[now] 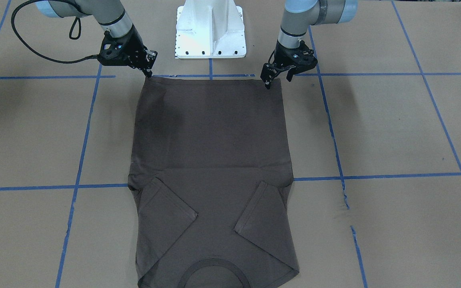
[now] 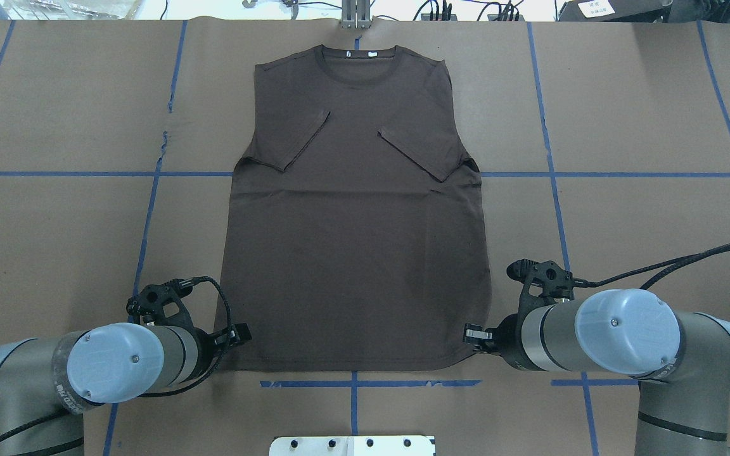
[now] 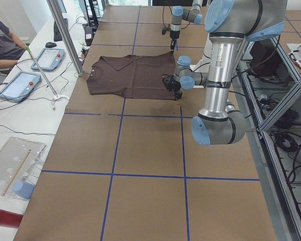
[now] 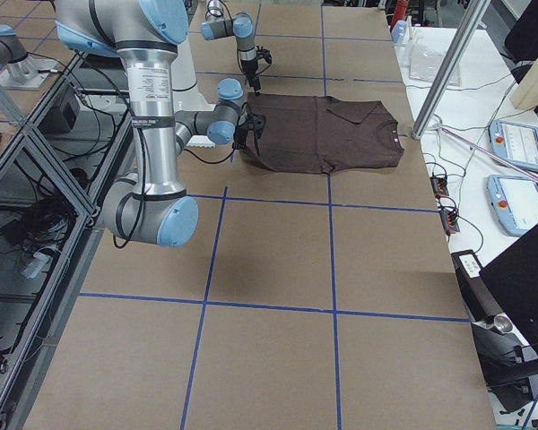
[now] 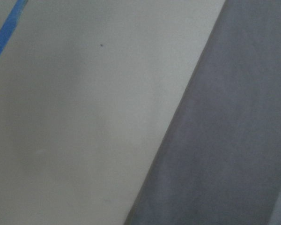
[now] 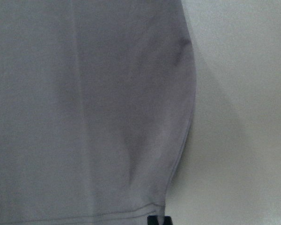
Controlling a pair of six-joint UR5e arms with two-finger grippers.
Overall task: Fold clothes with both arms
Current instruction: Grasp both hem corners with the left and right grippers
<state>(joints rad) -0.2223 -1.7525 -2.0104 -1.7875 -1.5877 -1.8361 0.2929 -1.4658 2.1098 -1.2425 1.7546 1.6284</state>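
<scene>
- Jaws, left gripper point(image 1: 278, 82): found parted, one fingertip point(image 1: 267, 85) down on the hem corner of the T-shirt point(image 2: 355, 253), the other just off the cloth; nothing clamped.
- Jaws, right gripper point(image 1: 149, 74): seen edge-on at the opposite hem corner; closed, pinching the cloth.
- Found T-shirt lying flat on the tabletop point(image 2: 625, 209), centred before the white pedestal base point(image 1: 210, 32), hem nearest the robot, collar point(image 2: 355, 71) at the far edge.
- Noted both sleeves point(image 2: 295, 142) folded inward over the chest, lying diagonally and apart from each other.
- Noted small white tags point(image 2: 371, 54) inside the collar.
- Logged left arm point(image 2: 86, 364) and right arm point(image 2: 625, 332) low on either side of the hem, wrists turned inward.
- Right wrist view: rounded hem corner, with a dark tip at the bottom edge beside it; blurred.
- Left wrist view: side edge of the shirt running diagonally across bare brown covering.
- Recorded blue tape lines point(image 2: 149, 215) gridding the tabletop.
- Recorded a person point(image 3: 2, 40) seated at the side bench, near two tablets point(image 3: 47, 57).
</scene>
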